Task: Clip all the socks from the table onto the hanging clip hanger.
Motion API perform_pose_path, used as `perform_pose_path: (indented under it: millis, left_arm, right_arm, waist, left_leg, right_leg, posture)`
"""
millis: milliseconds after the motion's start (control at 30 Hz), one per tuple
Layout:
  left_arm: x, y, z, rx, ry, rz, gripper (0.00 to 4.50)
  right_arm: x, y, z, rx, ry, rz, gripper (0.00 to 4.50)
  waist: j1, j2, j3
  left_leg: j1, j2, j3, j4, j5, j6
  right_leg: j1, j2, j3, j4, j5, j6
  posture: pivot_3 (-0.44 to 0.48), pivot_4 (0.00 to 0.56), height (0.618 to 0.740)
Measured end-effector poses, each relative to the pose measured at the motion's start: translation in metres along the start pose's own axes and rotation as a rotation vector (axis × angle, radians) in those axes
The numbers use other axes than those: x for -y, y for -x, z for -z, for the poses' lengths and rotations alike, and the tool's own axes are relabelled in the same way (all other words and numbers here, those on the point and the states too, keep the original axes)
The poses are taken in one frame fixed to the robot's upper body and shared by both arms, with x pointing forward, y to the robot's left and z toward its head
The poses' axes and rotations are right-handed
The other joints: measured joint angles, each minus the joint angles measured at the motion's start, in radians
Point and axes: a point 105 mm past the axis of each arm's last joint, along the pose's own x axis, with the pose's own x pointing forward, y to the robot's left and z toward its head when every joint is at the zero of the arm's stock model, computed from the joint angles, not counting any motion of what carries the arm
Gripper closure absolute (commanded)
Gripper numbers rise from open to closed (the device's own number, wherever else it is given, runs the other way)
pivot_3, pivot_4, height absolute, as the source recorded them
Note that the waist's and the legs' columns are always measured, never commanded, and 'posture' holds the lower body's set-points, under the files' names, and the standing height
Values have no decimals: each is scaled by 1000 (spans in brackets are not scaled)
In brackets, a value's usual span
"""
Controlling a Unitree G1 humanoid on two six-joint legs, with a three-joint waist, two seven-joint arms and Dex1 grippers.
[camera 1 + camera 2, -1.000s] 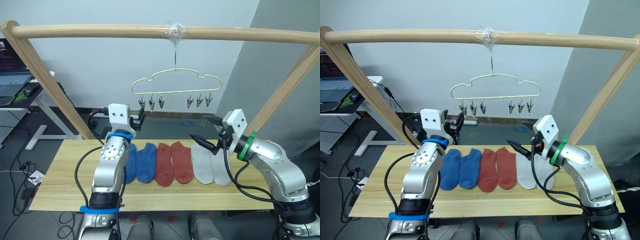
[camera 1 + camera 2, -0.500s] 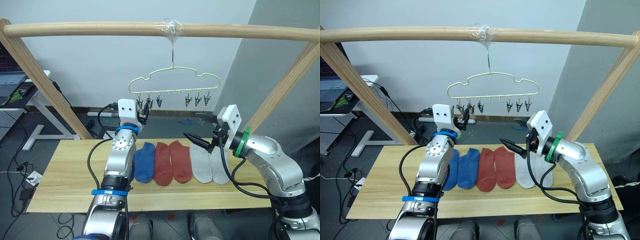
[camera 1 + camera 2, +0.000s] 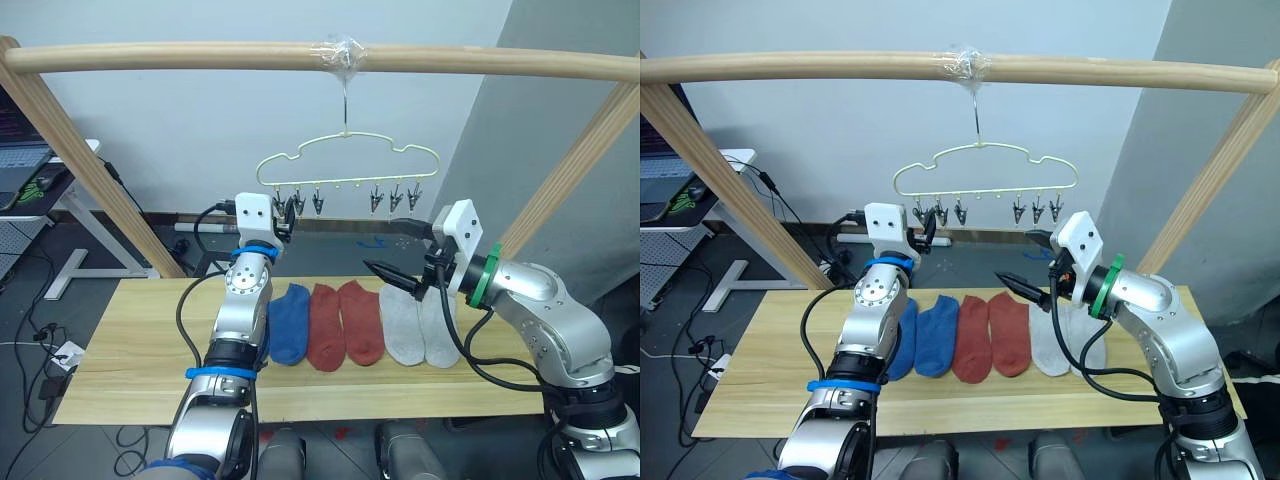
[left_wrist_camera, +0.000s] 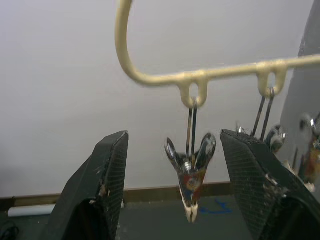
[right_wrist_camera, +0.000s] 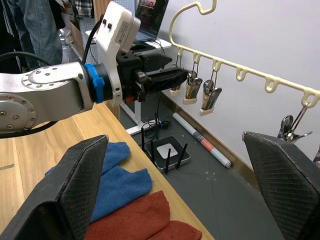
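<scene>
- The socks: blue socks (image 3: pixel 925 338), rust-red socks (image 3: pixel 992 336), light grey socks (image 3: pixel 1052 341), all plain knit.
- The table (image 3: pixel 770 372): light wood with visible grain.
- The clip hanger (image 3: pixel 985 166): pale yellow-green wire, with dark metal clips (image 3: pixel 940 212).
- The pole frame (image 3: pixel 820 68): pale tan wood.
- The wall (image 3: pixel 820 140): plain white.
- The gripper fingers (image 4: pixel 107 175): black, cross-hatched.

Left gripper (image 4: pixel 172 195) fingers spread, straddling the end clip (image 4: pixel 190 172) of the clip hanger (image 3: pixel 345 160); neighbour clips crowd just beside. Right gripper (image 3: pixel 398 256) wide open in free air below the hanger's right clips, above the grey socks (image 3: pixel 418 325). Hanger's mid loops bare.
</scene>
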Motion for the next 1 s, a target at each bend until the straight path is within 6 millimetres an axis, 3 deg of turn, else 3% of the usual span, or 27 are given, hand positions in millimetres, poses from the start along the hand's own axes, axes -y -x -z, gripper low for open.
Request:
perform_pose_path:
  millis: [333,433,600,733,1000]
  left_arm:
    - [0,0,5,-11,3,1,1504]
    - [2,0,5,-9,8,16,2047]
    - [7,-1,5,1,18,38,3585]
    - [8,-4,4,4,19,43,4431]
    - [4,-5,1,13,3,40,4482]
  right_arm:
    - [1,0,-1,0,2,3,0]
    - [2,0,-1,0,1,5,0]
    - [2,0,-1,-3,-2,12,0]
    - [3,0,0,-6,-11,21,0]
    - [4,0,1,-6,-25,37,0]
  waist:
    - [0,0,0]
    - [0,0,0]
    - [0,0,0]
    - [0,0,0]
    - [-1,0,1]
  left_leg:
    - [-1,0,0,-1,0,0]
    - [-1,0,0,-1,0,0]
    - [-1,0,0,-1,0,0]
    - [-1,0,0,-1,0,0]
    - [-1,0,0,-1,0,0]
  right_leg:
    - [-1,0,0,0,0,1]
    - [-1,0,0,0,0,1]
    - [-1,0,0,0,0,1]
    - [-1,0,0,0,0,1]
    - [-1,0,0,0,0,1]
  posture:
    - [-38,164,740]
    - [-38,159,740]
    - [-46,160,740]
    - [-48,162,740]
    - [-46,166,740]
